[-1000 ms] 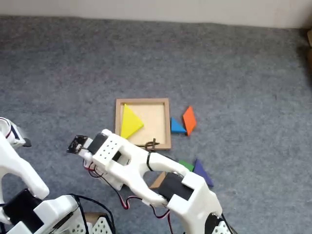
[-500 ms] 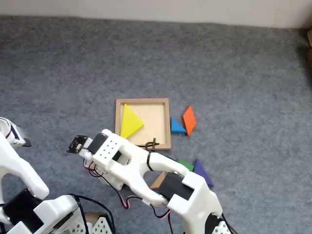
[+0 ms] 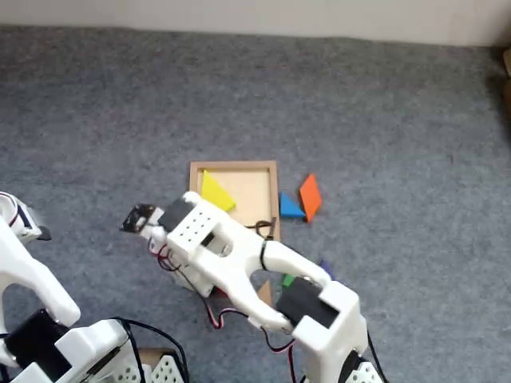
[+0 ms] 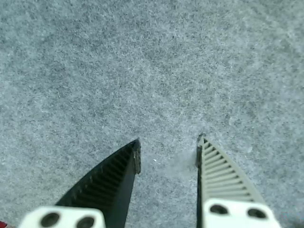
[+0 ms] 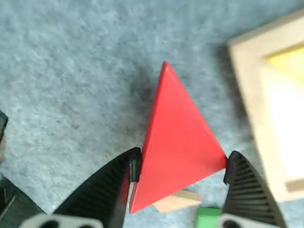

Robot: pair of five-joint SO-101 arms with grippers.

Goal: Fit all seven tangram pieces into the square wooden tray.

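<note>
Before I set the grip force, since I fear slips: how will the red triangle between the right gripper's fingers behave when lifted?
The red triangle looks like a rigid, flat block, so it probably won't bend. Its slanted edges meet the right gripper at an angle, so it may pivot or squeeze out. The smooth painted face suggests it is rather slippery.

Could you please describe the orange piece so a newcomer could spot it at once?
Find the square wooden tray on the grey carpet. Two pieces lie outside its right wall. The orange piece is the slanted four-sided one, farther out than the blue triangle beside it.
</note>
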